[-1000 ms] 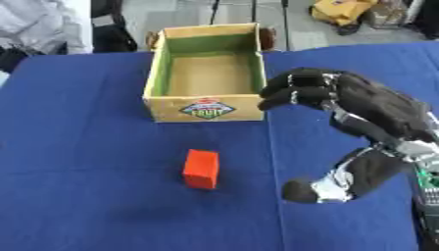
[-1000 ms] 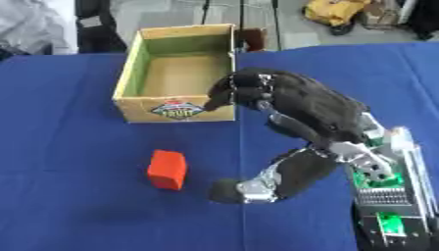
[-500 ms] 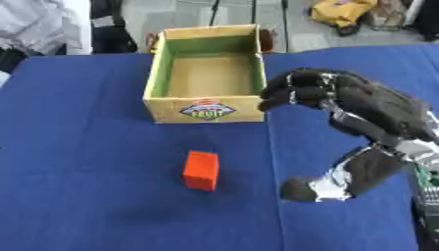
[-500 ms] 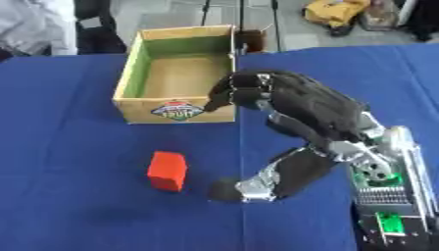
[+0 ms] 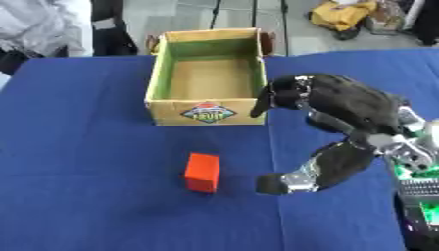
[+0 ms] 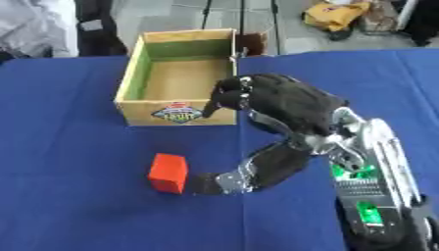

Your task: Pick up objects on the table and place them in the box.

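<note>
The black right hand [image 5: 343, 105] hovers over the blue cloth-covered table [image 5: 77, 162], just right of the open cardboard box with green inner walls [image 5: 208, 78]. Its fingers [image 5: 276, 95] curve downward and spread wide, the thumb [image 5: 296, 179] extends low toward the left, and nothing is held between them. The small red rectangular block [image 5: 202, 171] stands on the cloth in front of the box, just left of the thumb tip; whether they touch cannot be told. The box is empty

Red-orange block [image 5: 202, 171], blue tablecloth [image 5: 77, 162], tan box [image 5: 206, 76] with green inner walls, black robot hand [image 5: 343, 117]
</note>
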Robot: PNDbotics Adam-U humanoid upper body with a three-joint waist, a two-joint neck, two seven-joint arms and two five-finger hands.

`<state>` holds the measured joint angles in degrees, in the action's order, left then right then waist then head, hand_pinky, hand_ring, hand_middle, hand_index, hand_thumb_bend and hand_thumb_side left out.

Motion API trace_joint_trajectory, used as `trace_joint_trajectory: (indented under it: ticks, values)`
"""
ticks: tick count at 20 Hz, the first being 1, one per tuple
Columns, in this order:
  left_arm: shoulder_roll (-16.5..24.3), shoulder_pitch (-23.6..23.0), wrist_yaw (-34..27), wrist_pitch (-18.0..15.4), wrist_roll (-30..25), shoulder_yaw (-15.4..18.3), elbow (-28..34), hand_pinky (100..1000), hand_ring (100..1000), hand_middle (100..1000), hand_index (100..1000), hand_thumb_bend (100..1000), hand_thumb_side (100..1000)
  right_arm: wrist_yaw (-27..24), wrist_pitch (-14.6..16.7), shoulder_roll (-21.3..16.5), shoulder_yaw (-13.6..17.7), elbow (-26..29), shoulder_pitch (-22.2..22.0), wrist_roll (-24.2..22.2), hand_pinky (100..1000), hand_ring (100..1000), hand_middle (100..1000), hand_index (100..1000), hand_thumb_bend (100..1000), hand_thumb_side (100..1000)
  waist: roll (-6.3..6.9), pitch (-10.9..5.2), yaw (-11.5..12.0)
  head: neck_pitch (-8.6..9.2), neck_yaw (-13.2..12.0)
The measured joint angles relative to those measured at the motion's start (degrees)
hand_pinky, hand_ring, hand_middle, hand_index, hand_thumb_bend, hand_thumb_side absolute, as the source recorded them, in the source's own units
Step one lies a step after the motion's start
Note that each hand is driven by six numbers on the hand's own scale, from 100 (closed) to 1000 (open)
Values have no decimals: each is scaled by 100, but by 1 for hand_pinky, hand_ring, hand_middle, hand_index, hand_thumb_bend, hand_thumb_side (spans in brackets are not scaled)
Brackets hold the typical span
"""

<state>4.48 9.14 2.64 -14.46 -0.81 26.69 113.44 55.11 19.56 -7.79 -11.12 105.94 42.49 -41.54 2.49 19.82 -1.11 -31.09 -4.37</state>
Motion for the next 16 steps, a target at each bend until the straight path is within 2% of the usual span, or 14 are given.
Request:
trace_joint_trajectory:
  ticks: [4, 5, 10, 16]
  values:
    - [0, 0, 0, 1, 1, 0, 0, 455, 583, 670, 933, 552, 983, 295, -185, 23, -99, 4, 34, -251, 666, 735, 663, 786, 770, 1000, -1, 0, 1, 0, 4]
    - [0, 0, 0, 2, 0, 0, 0, 455, 583, 670, 933, 551, 983, 376, -196, 54, -125, 7, 34, -320, 646, 728, 655, 796, 792, 1000, -1, 0, 1, 0, 5]
    - [0, 0, 0, 3, -1, 0, 0, 456, 583, 670, 933, 551, 984, 755, -157, 239, -187, 53, 36, -623, 551, 650, 598, 779, 784, 1000, -4, 0, 8, 0, 26]
    - [0, 1, -1, 2, -2, -1, 0, 457, 583, 670, 934, 552, 985, 1214, -218, 447, -122, 262, 25, -710, 501, 613, 582, 768, 799, 1000, -4, 0, 19, 22, 42]
